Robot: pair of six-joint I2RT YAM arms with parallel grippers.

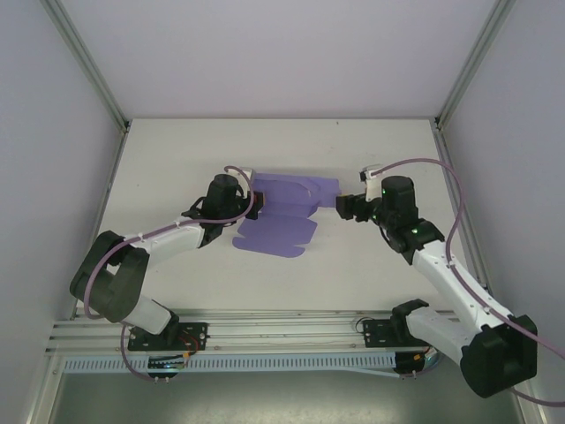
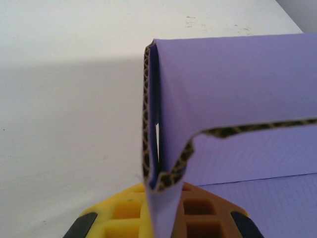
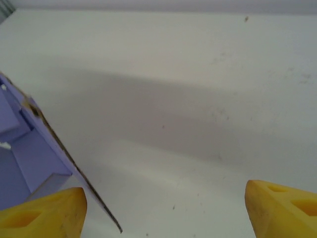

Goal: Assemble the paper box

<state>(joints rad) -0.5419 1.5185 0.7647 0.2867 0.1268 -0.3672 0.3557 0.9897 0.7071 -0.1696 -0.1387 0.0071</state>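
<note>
White counter (image 1: pixel 177 159) carries the paper box (image 1: pixel 275 235) midway between my arms, long axis running left to right: my left jaws are clamped tight on its upturned left end, while my right jaws gape, holding nothing, just beside its right edge.

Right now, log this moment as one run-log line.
left gripper: shut on paper box | right gripper: open, empty, beside box | box: partly folded, on table

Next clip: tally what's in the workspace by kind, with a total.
purple paper box: 1
Robot grippers: 2 (left gripper, right gripper)
Total: 3
</note>
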